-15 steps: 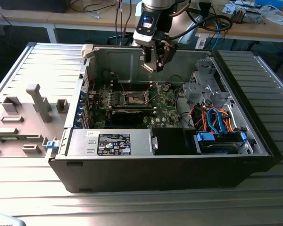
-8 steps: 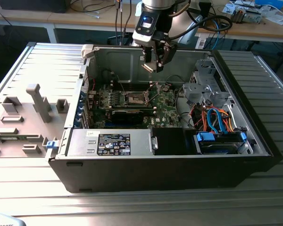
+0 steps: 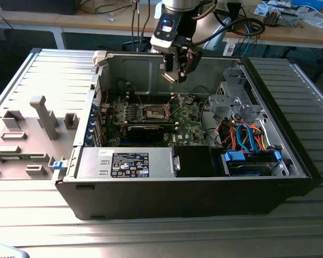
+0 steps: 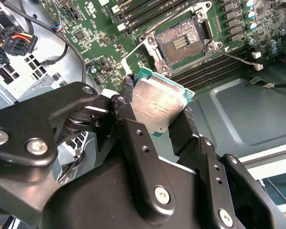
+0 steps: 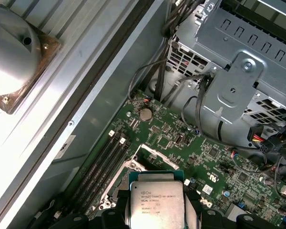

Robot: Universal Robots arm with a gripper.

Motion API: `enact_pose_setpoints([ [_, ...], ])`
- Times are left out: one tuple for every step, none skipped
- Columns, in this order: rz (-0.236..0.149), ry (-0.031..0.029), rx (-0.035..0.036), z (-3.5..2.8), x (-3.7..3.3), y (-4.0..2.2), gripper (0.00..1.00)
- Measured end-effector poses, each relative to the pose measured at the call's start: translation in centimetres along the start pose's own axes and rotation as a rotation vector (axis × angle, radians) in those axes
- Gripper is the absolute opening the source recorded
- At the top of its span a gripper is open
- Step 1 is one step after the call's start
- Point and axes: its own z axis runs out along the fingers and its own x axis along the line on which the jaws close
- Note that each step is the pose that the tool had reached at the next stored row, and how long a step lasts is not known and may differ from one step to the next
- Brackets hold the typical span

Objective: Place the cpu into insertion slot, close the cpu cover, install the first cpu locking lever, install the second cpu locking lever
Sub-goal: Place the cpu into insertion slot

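My gripper (image 3: 175,74) hangs inside the open computer case, above the green motherboard (image 3: 189,115), and is shut on the cpu (image 3: 169,77). In both wrist views the cpu (image 4: 157,102) (image 5: 157,200), a flat silvery square with a green edge, sits clamped between the black fingers (image 4: 128,109). The insertion slot (image 3: 153,112) (image 4: 181,40) lies below and apart from the chip, its dark pin field exposed inside a silver rim. In the first wrist view the insertion slot (image 5: 150,162) is partly hidden behind the chip. A thin locking lever (image 4: 236,57) sticks out beside the socket. I cannot make out the cpu cover.
Long memory slots (image 4: 148,14) run beside the socket. A labelled power supply (image 3: 129,164) fills the case front, and a drive cage with blue and orange cables (image 3: 247,134) stands on the exterior view's right. A grey panel with fixtures (image 3: 32,123) lies outside on the left.
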Motion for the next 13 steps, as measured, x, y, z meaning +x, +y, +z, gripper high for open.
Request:
enact_pose_setpoints([
  [0.001,-0.0001,0.0000,0.00,0.00,0.00,0.55],
  [0.002,-0.0002,0.0000,0.00,0.00,0.00,0.55],
  [0.003,-0.0003,0.0000,0.01,0.00,0.00,0.55],
  [0.004,-0.0003,-0.0001,0.01,0.00,0.00,0.55],
  [0.007,-0.0005,-0.0001,0.02,0.00,0.00,0.55],
  [0.008,-0.0006,-0.0001,0.02,0.00,0.00,0.55],
  [0.009,-0.0008,-0.0001,0.02,0.00,0.00,0.55],
  [0.010,-0.0008,-0.0001,0.02,0.00,0.00,0.55],
  [0.011,-0.0009,-0.0002,0.03,0.00,0.00,0.55],
  [0.011,-0.0009,-0.0002,0.03,0.00,0.00,0.55],
  [0.012,-0.0009,-0.0002,0.03,0.00,0.00,0.55],
  [0.012,-0.0010,-0.0001,0.03,0.00,0.00,0.55],
  [0.012,-0.0011,-0.0002,0.03,0.00,0.00,0.55],
])
